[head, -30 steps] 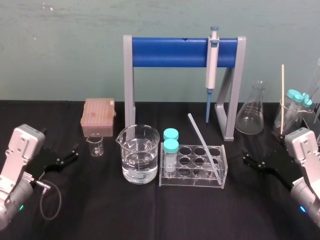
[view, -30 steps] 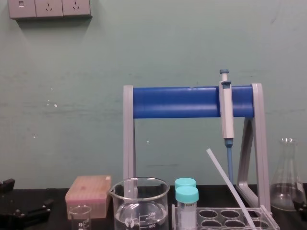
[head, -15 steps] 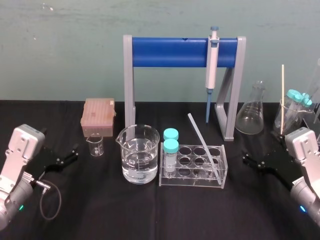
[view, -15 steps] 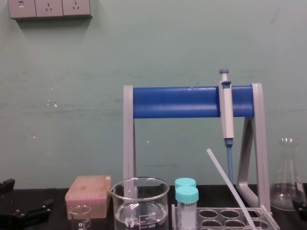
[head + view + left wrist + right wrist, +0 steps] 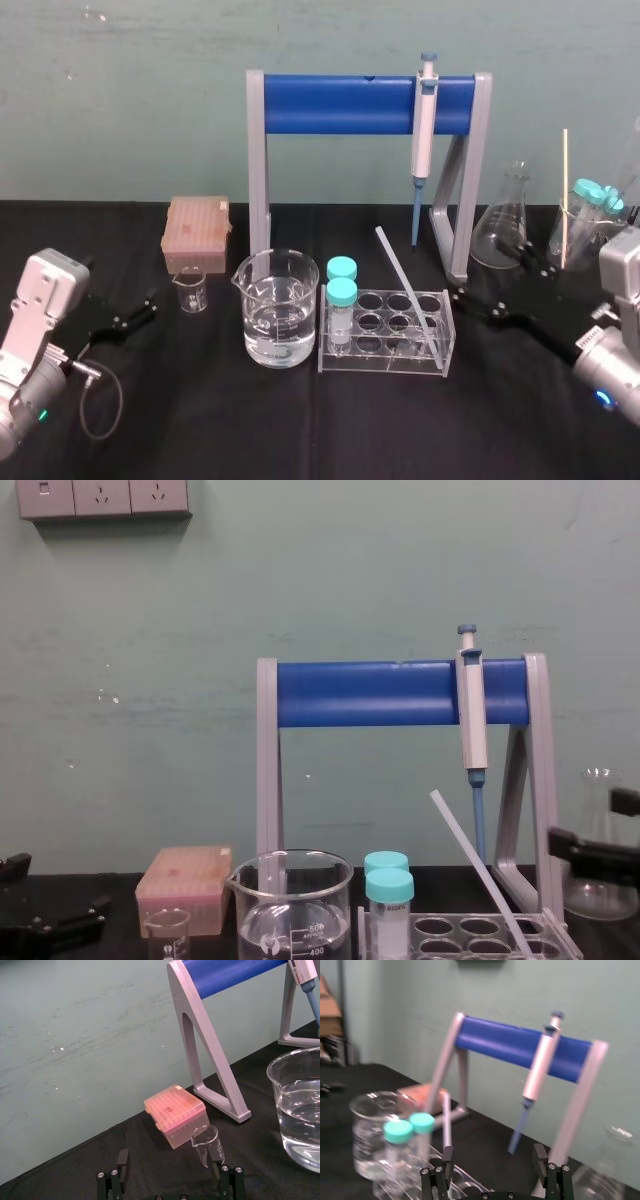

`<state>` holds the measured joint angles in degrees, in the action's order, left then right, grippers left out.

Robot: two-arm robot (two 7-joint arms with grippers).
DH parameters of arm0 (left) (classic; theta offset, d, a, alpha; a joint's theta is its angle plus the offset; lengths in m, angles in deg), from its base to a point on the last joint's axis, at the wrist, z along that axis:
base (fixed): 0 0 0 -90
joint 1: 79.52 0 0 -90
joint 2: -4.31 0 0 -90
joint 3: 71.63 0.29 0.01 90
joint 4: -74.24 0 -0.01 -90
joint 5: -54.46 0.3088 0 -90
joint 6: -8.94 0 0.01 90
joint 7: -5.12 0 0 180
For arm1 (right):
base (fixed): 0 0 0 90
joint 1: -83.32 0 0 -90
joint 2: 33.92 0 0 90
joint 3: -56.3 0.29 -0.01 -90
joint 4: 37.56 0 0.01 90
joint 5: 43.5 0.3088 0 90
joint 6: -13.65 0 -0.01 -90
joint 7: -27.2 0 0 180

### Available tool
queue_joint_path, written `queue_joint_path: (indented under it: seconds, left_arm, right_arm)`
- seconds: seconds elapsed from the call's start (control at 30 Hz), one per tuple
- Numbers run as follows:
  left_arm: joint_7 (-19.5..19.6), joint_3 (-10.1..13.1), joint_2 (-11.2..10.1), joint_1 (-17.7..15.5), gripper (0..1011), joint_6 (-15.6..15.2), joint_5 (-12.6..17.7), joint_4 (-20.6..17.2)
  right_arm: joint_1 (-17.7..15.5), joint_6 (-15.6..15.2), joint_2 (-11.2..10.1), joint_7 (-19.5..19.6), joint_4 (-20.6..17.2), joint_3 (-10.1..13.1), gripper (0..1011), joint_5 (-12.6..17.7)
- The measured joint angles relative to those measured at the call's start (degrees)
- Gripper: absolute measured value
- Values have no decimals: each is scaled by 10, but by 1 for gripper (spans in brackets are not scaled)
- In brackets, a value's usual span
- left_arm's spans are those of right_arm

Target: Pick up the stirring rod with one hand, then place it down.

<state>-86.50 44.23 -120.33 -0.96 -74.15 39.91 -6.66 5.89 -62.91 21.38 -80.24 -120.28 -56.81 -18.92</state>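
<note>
- A teal-painted wall (image 5: 150,680) is seen behind the bench; a grey strip of sockets (image 5: 103,497) is fixed high on it, and no lettering can be read there.
- The table (image 5: 300,420) is covered with a plain black cloth.
- A grey stand (image 5: 340,105) with a blue crossbar is set at the back, and a white-and-blue pipette (image 5: 425,125) is hung on its right end.
- The right gripper (image 5: 487,268) is held above the cloth just right of the rack, in front of a conical flask (image 5: 503,225); its fingers are spread wide and nothing is gripped.
- The left gripper (image 5: 135,312) is parked low at the far left, its fingers also wide apart and empty, near a small beaker (image 5: 190,290).
- A large beaker (image 5: 292,900) partly filled with clear liquid stands at the centre; the printed mark "400" can be read on its scale.
- A clear tube rack (image 5: 380,360) stands just right of it, with two teal-capped vials (image 5: 342,290) held at its left end.
- A pink tip box (image 5: 197,232) lies left of the stand; no label can be made out.
- The stirring rod (image 5: 405,285) is propped in the rack's right end, tilted up and to the left, apart from both grippers.
</note>
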Motion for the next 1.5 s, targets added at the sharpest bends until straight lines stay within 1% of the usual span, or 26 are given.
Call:
queue_joint_path:
  seconds: [0.03,0.07,0.13,0.17,0.27,0.3,0.37,0.47,0.5,0.6,0.7,0.8,0.83,1.03,1.17,1.4,1.5]
  left_arm:
    - [0,0,0,0,1000,0,0,0]
    - [0,0,0,0,1000,0,0,0]
    - [0,0,0,0,1000,0,0,0]
    - [0,0,0,0,1000,0,0,0]
    - [0,0,0,0,1000,0,0,0]
    - [0,0,0,0,1000,0,0,0]
    - [0,0,0,0,1000,0,0,0]
    - [0,0,0,0,1000,0,0,0]
    - [0,0,0,0,1000,0,0,0]
    - [0,0,0,0,1000,0,0,0]
    - [0,0,0,0,1000,0,0,0]
    - [0,0,0,0,1000,0,0,0]
    - [0,0,0,0,1000,0,0,0]
    - [0,0,0,0,1000,0,0,0]
    - [0,0,0,0,1000,0,0,0]
    - [0,0,0,0,1000,0,0,0]
    - [0,0,0,0,1000,0,0,0]
  right_arm:
    - [3,0,1,-9,1,0,1000,4]
    - [12,-1,5,-30,8,-1,1000,15]
    - [23,-4,10,-56,17,-2,1000,29]
    - [35,-10,16,-78,28,-3,1000,41]
    - [54,-20,25,-108,46,-6,1000,54]
    - [65,-26,30,-124,57,-8,1000,59]
    - [76,-31,37,-139,69,-10,1000,63]
    - [105,-45,53,-173,99,-16,1000,70]
    - [105,-45,53,-173,99,-16,1000,70]
    - [129,-59,67,-199,127,-22,1000,70]
    - [143,-68,75,-211,145,-27,1000,71]
    - [164,-84,87,-228,173,-34,1000,70]
    - [164,-84,87,-228,173,-34,1000,70]
    - [193,-124,101,-251,216,-49,1000,74]
    - [206,-139,109,-261,238,-57,1000,76]
    - [218,-147,116,-266,258,-65,1000,75]
    - [220,-146,116,-264,258,-66,1000,72]
